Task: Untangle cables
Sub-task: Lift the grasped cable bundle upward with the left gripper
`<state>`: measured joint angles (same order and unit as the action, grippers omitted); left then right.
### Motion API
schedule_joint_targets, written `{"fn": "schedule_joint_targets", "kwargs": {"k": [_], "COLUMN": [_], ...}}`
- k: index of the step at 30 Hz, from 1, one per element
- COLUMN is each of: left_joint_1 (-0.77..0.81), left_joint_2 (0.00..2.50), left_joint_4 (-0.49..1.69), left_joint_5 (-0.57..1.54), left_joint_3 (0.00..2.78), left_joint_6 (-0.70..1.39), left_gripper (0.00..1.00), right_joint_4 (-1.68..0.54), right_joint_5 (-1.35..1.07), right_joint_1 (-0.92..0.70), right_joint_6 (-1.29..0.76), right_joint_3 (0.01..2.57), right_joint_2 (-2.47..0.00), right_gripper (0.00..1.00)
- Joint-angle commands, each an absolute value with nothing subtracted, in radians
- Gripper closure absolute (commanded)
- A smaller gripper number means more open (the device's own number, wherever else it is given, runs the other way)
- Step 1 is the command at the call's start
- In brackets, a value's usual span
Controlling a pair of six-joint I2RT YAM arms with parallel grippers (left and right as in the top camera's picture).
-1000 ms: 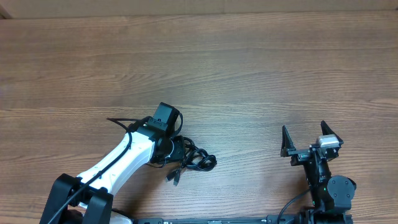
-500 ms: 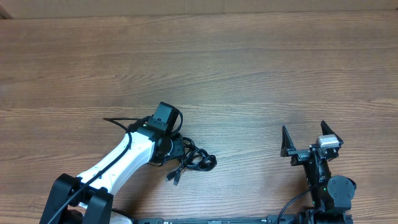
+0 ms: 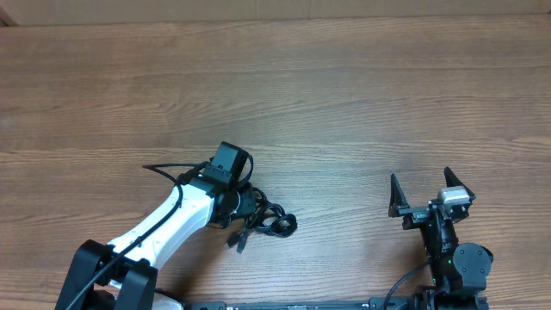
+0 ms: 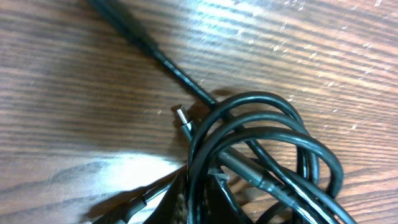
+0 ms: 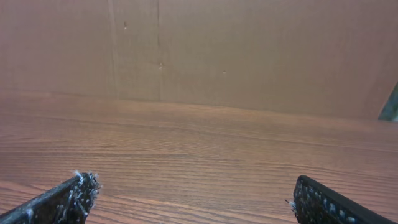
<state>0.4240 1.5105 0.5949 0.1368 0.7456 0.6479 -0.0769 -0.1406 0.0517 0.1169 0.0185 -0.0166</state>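
**LEFT ARM PINCHES THE KNOT:** The cables [image 3: 269, 222], a small black bunch, lie nr the robot-side edge of the worktop [image 3: 344, 77], left of ctr and well apart from every corner. The left gripper [image 4: 200, 199] is down on the bunch's left side w/ its fingers clenched. In the wrist view one cord runs straight into the pinch, so it appears to be grasping a single strand of the cables, not the whole bunch. Just past the fingers, several loops lie stacked and crossing. A bare metal plug tip [image 4: 181, 116] pokes out beside them, close to the wood. In the overhead view two loose ends trail from the bunch toward the robot-side edge. The right gripper [image 3: 420, 178] hangs nr the same edge, well off to the right. Its fingers are spread wide, grasping nothing, and its wrist cam shows no cord at all.

Progress, as a judgement: early. No cord lies out on its own, and the loops sit in one clump. Only the first grip looks done. Left to do, prob.: draw the pinched strand clear, maybe w/ the other arm pinning the rest, then repeat per cord till each lies separate.
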Motion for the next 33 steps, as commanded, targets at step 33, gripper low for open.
{"fn": "schedule_joint_targets", "kwargs": {"k": [33], "left_joint_1": [0.426], "left_joint_2": [0.908], "left_joint_4": [0.589], "left_joint_5": [0.206], "left_joint_3": [0.976], "left_joint_6": [-0.041], "left_gripper": [0.96], "right_joint_4": [-0.073], "right_joint_5": [-0.132], "right_joint_1": [0.051], "right_joint_6": [0.121], "right_joint_3": [0.009], "right_joint_2": [-0.014], "right_gripper": [0.0]}}
